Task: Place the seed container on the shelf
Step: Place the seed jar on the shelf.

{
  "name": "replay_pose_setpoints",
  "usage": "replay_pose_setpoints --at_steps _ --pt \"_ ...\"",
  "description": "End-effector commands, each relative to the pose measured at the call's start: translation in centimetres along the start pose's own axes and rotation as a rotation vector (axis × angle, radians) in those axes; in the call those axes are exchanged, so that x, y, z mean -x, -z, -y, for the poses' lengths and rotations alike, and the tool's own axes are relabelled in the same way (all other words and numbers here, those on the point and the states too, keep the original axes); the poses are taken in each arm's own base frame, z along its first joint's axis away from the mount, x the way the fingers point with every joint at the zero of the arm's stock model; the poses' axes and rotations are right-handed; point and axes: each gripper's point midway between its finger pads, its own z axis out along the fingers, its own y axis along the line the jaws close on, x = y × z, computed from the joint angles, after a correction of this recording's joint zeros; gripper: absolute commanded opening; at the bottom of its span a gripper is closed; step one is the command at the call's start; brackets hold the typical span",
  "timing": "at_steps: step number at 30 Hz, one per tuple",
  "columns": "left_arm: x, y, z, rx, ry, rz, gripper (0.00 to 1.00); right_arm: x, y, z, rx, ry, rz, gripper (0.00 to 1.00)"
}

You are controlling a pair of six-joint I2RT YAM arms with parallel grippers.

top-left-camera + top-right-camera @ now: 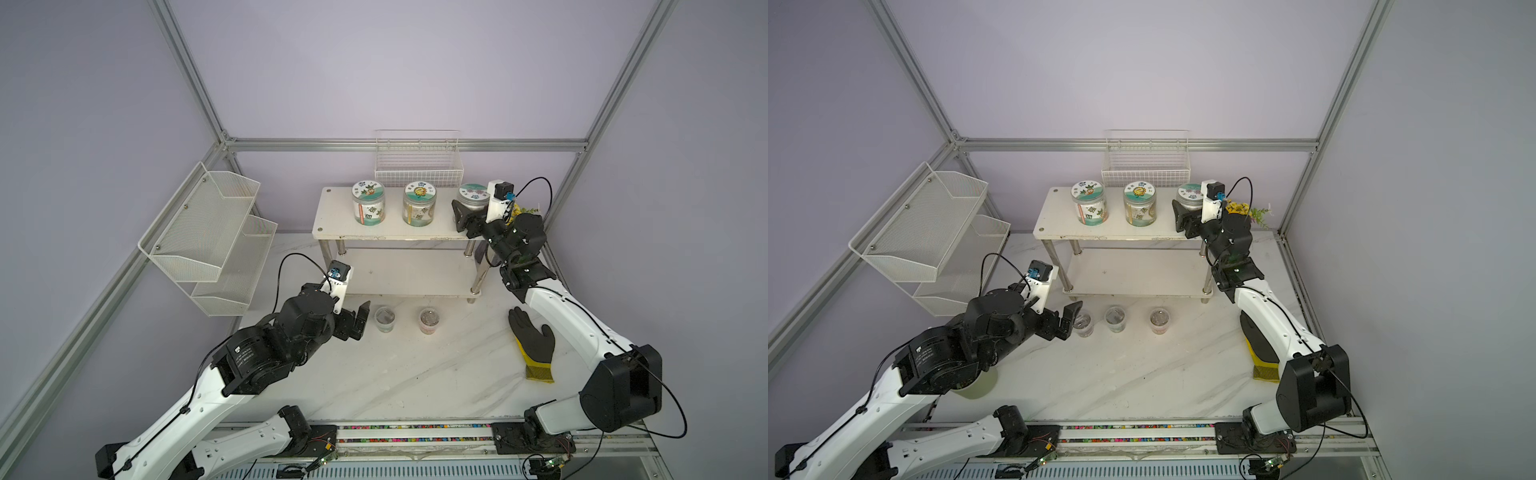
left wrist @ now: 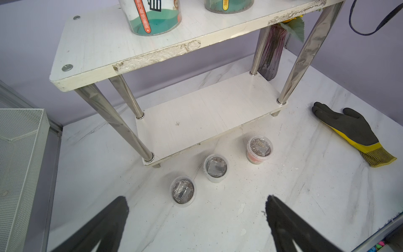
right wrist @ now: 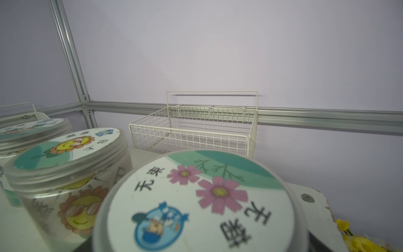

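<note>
Three small clear seed containers stand in a row on the marble table in front of the shelf (image 1: 332, 220) (image 2: 98, 48): the left one (image 2: 183, 191) (image 1: 1084, 323), the middle one (image 2: 216, 168) (image 1: 385, 318) and the right, pinkish one (image 2: 259, 150) (image 1: 429, 320). My left gripper (image 1: 362, 320) (image 2: 197, 209) hovers wide open and empty high above the table. My right gripper (image 1: 473, 210) is at the right end of the shelf's top board, shut on a flower-lid jar (image 3: 196, 207) (image 1: 473, 195) standing there. Its fingers are hidden in the right wrist view.
Two more labelled jars (image 1: 368, 201) (image 1: 419, 203) stand on the top board; the lower board (image 2: 207, 109) is bare. A black-and-yellow glove (image 1: 534, 340) lies at the right. A wire basket (image 1: 419, 166) hangs behind the shelf and a mesh two-bin rack (image 1: 208, 232) is at the left.
</note>
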Motion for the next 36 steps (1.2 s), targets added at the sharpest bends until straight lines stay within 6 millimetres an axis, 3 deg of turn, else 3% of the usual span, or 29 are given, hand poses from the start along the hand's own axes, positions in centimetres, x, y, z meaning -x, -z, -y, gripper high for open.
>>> replay_pose_setpoints --at_steps 1,24,36 --pt "0.72 -0.01 0.1 -0.01 -0.007 0.028 1.0 1.76 -0.09 -0.2 0.018 -0.004 0.031 0.6" --pt "0.49 -0.09 -0.04 -0.013 0.003 0.024 1.0 1.68 0.43 -0.62 0.037 0.03 0.021 0.97" --pt "0.5 -0.29 0.06 -0.015 -0.002 0.021 1.0 1.73 0.5 -0.45 0.026 0.027 0.01 0.97"
